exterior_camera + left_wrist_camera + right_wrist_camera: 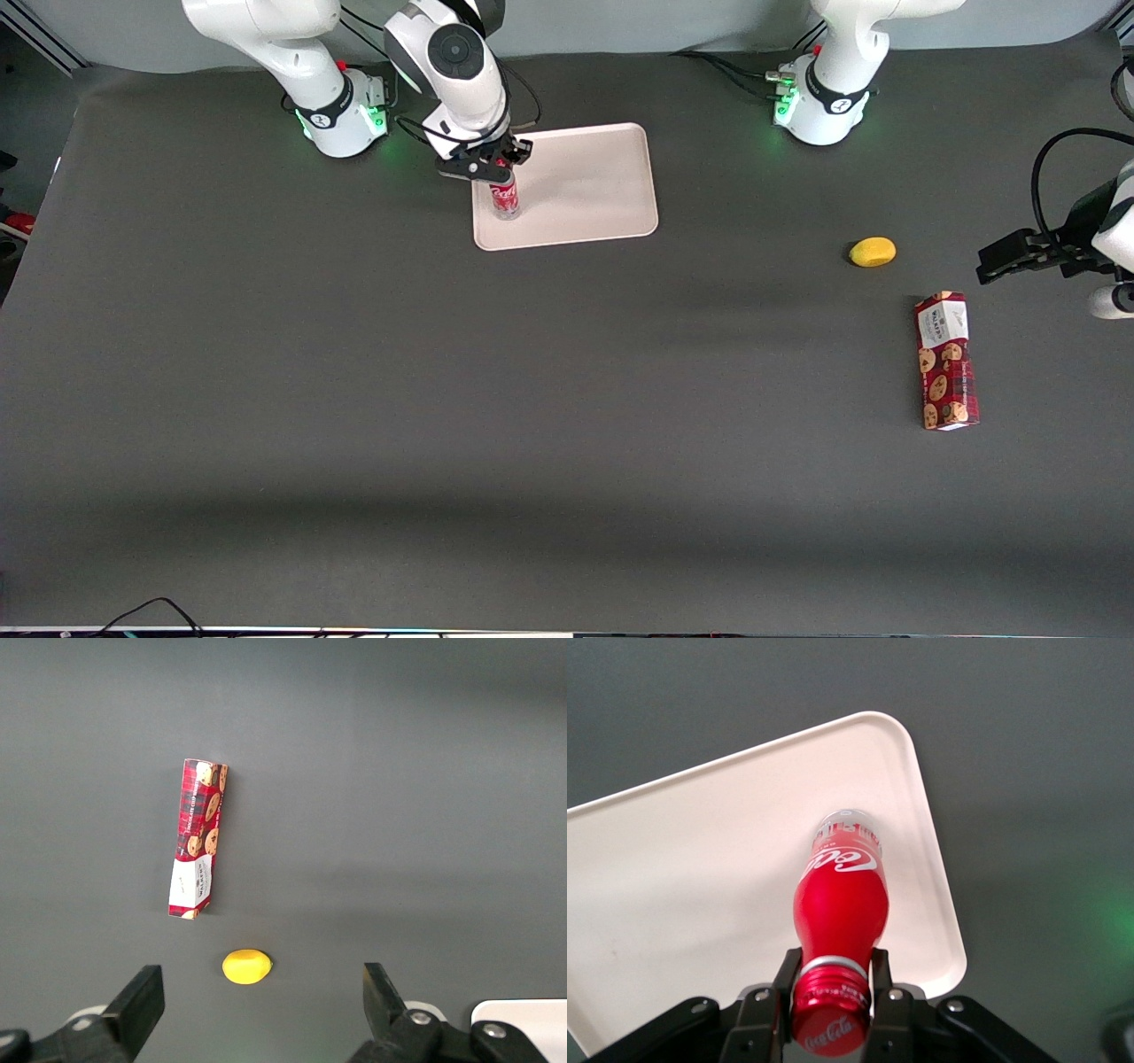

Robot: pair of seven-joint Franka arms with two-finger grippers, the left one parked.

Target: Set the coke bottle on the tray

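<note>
The coke bottle (505,197) is a small red bottle with a red cap, held upright over the pale pinkish-white tray (594,186), near the tray's edge toward the working arm's end. Its clear base is at or just above the tray surface; I cannot tell if it touches. My right gripper (498,168) is directly above it, shut on the bottle's neck just under the cap. In the right wrist view the gripper (833,967) has one black finger (788,967) on each side of the neck, with the bottle (840,895) over the tray (691,859).
A yellow lemon-like object (873,252) and a red cookie box (946,361) lie on the dark table toward the parked arm's end; both show in the left wrist view, lemon (246,966) and box (197,850). The arm bases stand farthest from the front camera.
</note>
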